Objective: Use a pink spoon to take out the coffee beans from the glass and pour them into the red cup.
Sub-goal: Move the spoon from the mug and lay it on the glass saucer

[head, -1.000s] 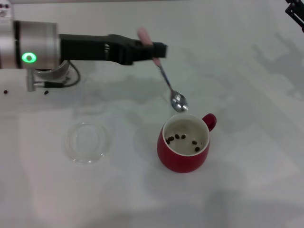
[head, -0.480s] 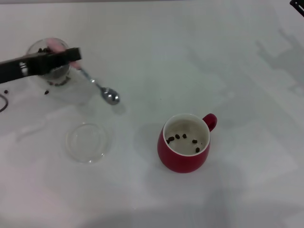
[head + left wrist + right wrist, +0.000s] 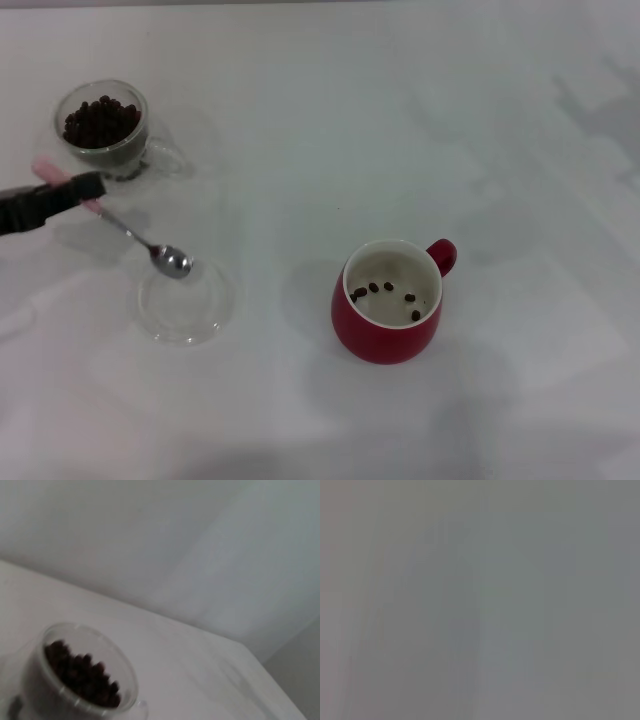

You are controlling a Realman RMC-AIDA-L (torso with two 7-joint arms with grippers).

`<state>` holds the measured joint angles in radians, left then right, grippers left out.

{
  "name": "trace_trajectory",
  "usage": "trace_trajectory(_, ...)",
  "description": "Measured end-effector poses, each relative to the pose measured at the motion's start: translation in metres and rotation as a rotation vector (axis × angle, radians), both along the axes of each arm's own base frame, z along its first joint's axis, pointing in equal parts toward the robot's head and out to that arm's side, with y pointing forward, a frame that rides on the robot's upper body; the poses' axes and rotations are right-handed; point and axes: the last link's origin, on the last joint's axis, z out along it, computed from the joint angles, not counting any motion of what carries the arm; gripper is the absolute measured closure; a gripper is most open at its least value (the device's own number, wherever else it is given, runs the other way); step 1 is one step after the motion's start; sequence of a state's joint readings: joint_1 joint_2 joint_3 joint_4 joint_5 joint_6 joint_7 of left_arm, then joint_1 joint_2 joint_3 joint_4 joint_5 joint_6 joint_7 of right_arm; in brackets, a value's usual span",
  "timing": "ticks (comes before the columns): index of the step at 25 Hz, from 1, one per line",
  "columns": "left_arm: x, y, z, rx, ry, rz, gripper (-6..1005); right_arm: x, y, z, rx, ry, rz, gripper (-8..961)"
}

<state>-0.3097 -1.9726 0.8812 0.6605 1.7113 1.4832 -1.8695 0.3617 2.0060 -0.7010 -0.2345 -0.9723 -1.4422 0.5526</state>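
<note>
My left pincer (image 3: 85, 188) is clamped on the handle of the pink spoon (image 3: 130, 232), whose empty bowl hangs over the rim of a shallow clear dish (image 3: 185, 300). My right pincer is out of sight. Next I should lower the spoon onto the clear dish and lay it there. One spoon, one glass, one dish and one red cup (image 3: 388, 300) stand on the table (image 3: 400, 120); about five beans lie in the cup.
</note>
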Motion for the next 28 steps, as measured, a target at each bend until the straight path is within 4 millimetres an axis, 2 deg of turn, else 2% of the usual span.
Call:
trace_trajectory(6,-0.011,-0.011,0.001,-0.004,0.006,0.035,873,0.001,-0.001,0.0,0.003,0.012,-0.005,108)
trace_trajectory(13,-0.012,-0.011,-0.005,-0.02,0.003,0.05,874,0.001,-0.003,0.0,-0.001,0.025,-0.002,108)
trace_trajectory(28,-0.005,-0.004,-0.039,-0.1,0.039,0.059,873,0.003,-0.006,-0.001,-0.003,0.028,-0.007,109)
